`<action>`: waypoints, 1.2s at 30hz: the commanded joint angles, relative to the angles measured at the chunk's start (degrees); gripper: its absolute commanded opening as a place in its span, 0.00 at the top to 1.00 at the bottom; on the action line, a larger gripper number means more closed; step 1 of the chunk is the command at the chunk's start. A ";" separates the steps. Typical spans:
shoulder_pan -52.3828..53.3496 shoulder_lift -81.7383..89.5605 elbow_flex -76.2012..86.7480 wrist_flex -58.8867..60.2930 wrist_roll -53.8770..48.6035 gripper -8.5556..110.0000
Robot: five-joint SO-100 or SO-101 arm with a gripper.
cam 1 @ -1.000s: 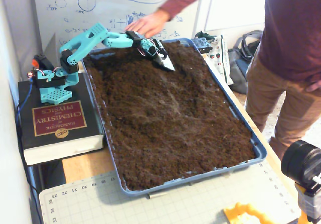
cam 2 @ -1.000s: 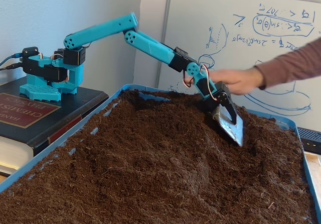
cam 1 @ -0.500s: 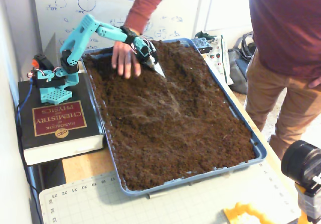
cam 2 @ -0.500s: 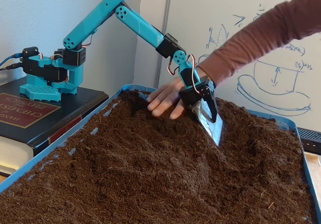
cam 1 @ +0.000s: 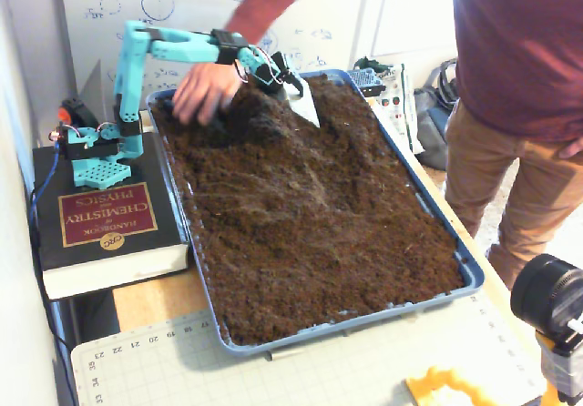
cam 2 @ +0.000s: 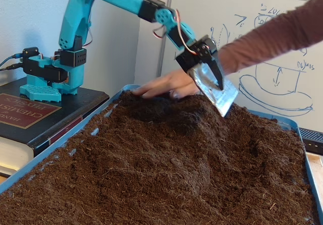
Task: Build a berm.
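Observation:
Dark-brown soil fills a blue tray (cam 1: 440, 209) (cam 2: 64, 142). At its far end the soil rises into a low mound, the berm (cam 1: 258, 122) (cam 2: 174, 115). My teal arm reaches over it, and my gripper (cam 1: 301, 106) (cam 2: 218, 90) carries a silvery flat blade that hangs tilted just above the mound, clear of the soil. The blade hides how the jaws stand. A person's hand (cam 1: 204, 91) (cam 2: 165, 88) rests on the soil beside the blade, at the tray's far left corner in a fixed view.
My arm's base (cam 1: 95, 147) (cam 2: 49, 73) stands on a thick black book (cam 1: 104, 221) (cam 2: 26, 115) left of the tray. The person (cam 1: 524, 87) stands at the tray's right side. A cutting mat (cam 1: 182, 366) and a black camera (cam 1: 550, 302) lie in front.
My arm has raised the blade out of the soil and up over the mound. The person's hand has slid left onto the far left corner of the soil.

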 commanded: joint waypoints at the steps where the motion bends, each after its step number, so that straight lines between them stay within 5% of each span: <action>1: 4.66 9.32 2.90 6.33 -5.63 0.93; 11: 1.76 22.59 22.32 35.33 -25.22 0.93; 17: -3.60 28.48 31.11 42.01 -28.65 0.92; 27: -3.69 26.37 50.19 23.03 -27.86 0.92; 36: 3.08 18.90 50.71 -3.52 -27.69 0.92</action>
